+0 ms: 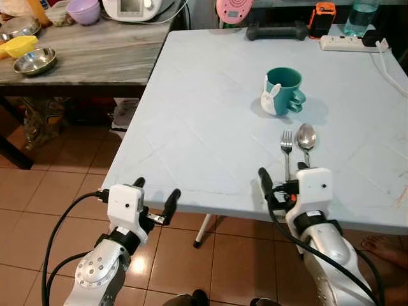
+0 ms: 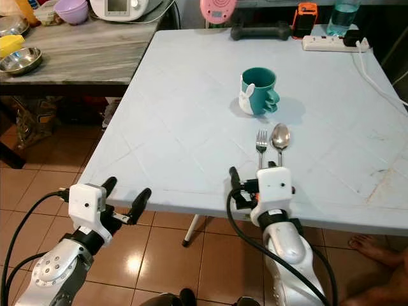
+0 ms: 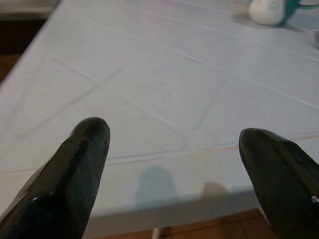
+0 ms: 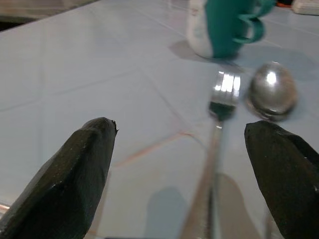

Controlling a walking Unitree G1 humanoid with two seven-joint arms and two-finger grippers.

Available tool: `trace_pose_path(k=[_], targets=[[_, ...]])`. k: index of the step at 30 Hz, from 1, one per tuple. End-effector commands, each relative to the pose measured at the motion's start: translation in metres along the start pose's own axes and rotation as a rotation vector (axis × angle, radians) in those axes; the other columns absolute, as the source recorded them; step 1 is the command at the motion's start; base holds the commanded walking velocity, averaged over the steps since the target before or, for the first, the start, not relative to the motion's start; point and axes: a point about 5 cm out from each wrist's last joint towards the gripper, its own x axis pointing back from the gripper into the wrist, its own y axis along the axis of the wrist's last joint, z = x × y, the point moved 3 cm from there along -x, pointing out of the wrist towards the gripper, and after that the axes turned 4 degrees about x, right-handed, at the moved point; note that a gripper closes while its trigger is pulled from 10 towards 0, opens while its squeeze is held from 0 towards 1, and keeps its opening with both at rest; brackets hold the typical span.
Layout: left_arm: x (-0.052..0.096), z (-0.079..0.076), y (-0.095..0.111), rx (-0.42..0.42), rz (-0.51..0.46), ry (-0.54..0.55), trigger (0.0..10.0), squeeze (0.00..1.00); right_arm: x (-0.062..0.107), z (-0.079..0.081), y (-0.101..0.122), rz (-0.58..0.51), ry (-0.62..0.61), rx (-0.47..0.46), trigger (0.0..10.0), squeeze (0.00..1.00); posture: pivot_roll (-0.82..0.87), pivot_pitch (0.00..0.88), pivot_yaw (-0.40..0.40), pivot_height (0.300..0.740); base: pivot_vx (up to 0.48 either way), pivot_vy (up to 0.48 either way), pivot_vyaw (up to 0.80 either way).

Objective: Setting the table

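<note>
A fork, spoon and teal mug are already sitting on the table; both the right gripper and the left gripper are hovering wide open, empty (plates seemingly remaining).

Both silver arms reach forward from the bottom of the head views. The left gripper hangs low on the left with its jaws spread wide, black fingers apart. The right gripper sits higher, its jaws likewise parted and holding nothing.
</note>
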Motion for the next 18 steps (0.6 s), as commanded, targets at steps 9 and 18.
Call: trace_pose_path(k=[9, 18], targets=[[0.001, -0.011, -0.003, -0.009, 0.040, -0.105, 10.0, 0.00, 0.000, -0.020, 0.002, 0.031, -0.114, -0.059, 10.0, 0.00, -0.18, 0.216, 0.149, 0.740, 0.000, 0.000, 0.00], [0.002, -0.013, -0.004, -0.007, 0.054, -0.136, 10.0, 0.00, -0.018, -0.029, 0.013, 0.033, -0.124, -0.094, 10.0, 0.00, -0.17, 0.215, 0.142, 0.740, 0.000, 0.000, 0.00]])
